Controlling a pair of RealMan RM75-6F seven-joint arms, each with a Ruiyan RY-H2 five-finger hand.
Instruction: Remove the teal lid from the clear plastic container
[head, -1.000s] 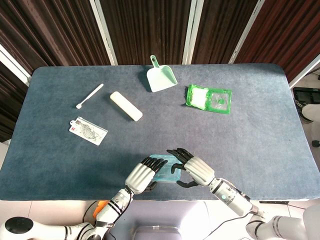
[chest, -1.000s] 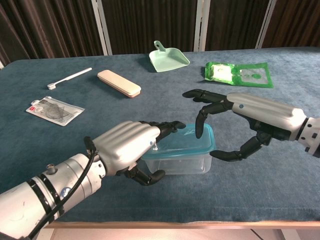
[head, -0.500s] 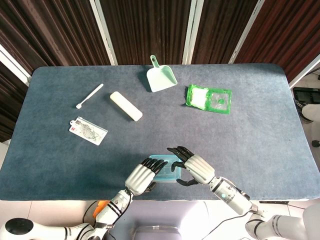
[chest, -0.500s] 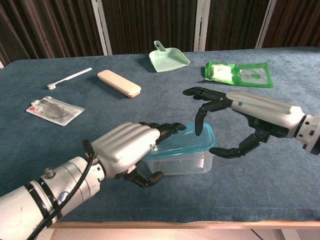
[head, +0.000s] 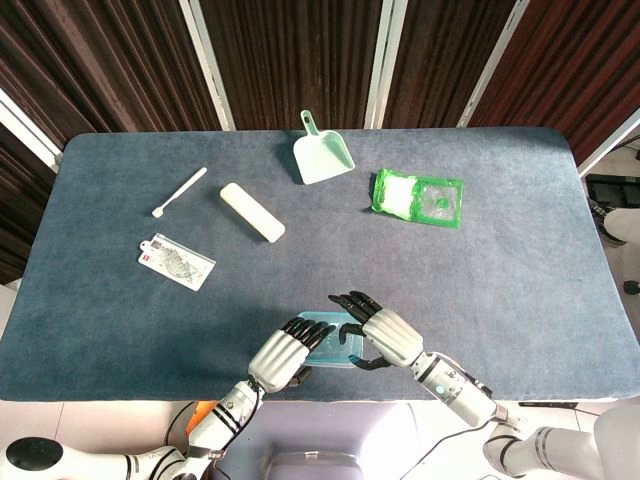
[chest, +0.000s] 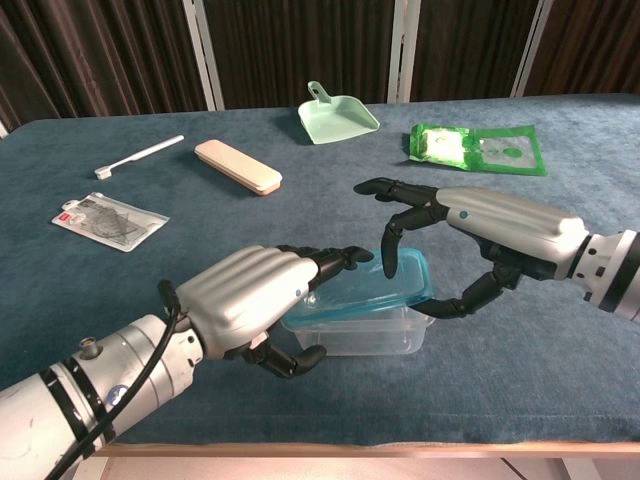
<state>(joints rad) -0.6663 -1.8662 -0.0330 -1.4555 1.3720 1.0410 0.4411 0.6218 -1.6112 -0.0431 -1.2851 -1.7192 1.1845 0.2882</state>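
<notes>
The clear plastic container (chest: 372, 336) stands near the table's front edge with the teal lid (chest: 385, 285) on top. The lid is tilted, its right side raised off the rim. My left hand (chest: 250, 300) grips the container from the left, fingers curled over its left end and thumb low on the front. My right hand (chest: 480, 228) pinches the lid's right end, fingers arched over the top and thumb at the right edge. In the head view the lid (head: 328, 334) shows between my left hand (head: 281, 359) and right hand (head: 385, 335).
Further back lie a mint dustpan (head: 322, 155), a green packet (head: 419, 197), a cream case (head: 252, 211), a white toothbrush (head: 180, 191) and a clear packet (head: 176, 262). The table's front edge (chest: 420, 445) runs just below both hands.
My right hand has moved in to the left and closed on the lid. The lid's right side has lifted off the container. The left hand has kept its hold.
</notes>
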